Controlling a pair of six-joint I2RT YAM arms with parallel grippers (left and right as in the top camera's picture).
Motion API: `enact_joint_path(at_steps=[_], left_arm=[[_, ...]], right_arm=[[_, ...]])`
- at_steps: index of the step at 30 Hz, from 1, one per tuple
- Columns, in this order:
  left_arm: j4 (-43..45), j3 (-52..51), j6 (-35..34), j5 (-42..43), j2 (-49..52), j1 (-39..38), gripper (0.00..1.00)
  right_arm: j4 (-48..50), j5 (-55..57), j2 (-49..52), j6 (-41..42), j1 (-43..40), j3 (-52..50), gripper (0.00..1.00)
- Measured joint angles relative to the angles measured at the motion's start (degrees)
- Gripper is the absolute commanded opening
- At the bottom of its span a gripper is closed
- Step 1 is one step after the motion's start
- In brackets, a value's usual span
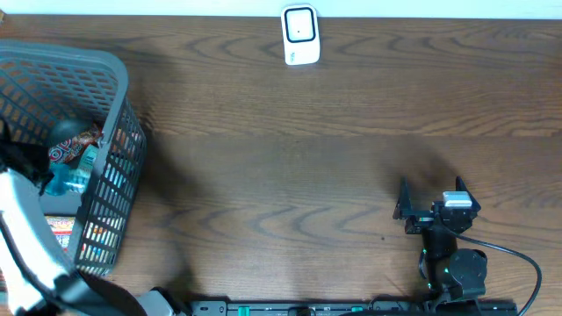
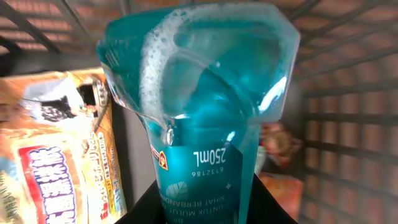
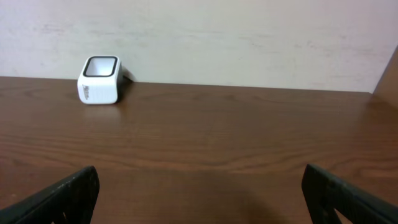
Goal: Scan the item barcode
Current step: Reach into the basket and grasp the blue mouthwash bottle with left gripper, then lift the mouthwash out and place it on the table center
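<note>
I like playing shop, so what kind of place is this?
Probably a mock shop checkout: a grey shopping basket holding a blue pouch and snack packets, plus a white barcode scanner.

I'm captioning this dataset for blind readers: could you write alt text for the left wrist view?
A teal plastic pouch, its printed label upside down, fills the frame, clamped between the dark fingers of the left claw. Behind it are the bars of the basket and, at left, an orange food packet.
</note>
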Motion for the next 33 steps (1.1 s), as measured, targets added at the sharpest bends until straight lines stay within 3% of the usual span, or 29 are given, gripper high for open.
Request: enact_joint_path(at_steps=[11,17,26,30,33], left_arm=[[3.61,-0.04,-0.63,6.32,-16.98,0.0,0.14],[5.14,-0.04,-5.51,12.9,-25.97,0.0,0.14],[9.33,-0.04,-13.0,21.55,-31.23,-0.55,0.14],[9.77,-0.04,-15.41,27.06,-30.75,-5.88,0.14],[10.34,-0.04,-16.39,28.41,-29.49,-14.38,0.14]], right_arm=[[0.0,0.0,0.0,0.0,0.0,0.0,0.99],[0.0,-0.02,0.0,0.0,0.0,0.0,0.99],[0.0,0.0,0.0,0.0,0.0,0.0,0.99],[0.0,0.0,0.0,0.0,0.0,0.0,0.99],[-0.02,0.0,0.02,0.0,0.0,0.0,0.99]])
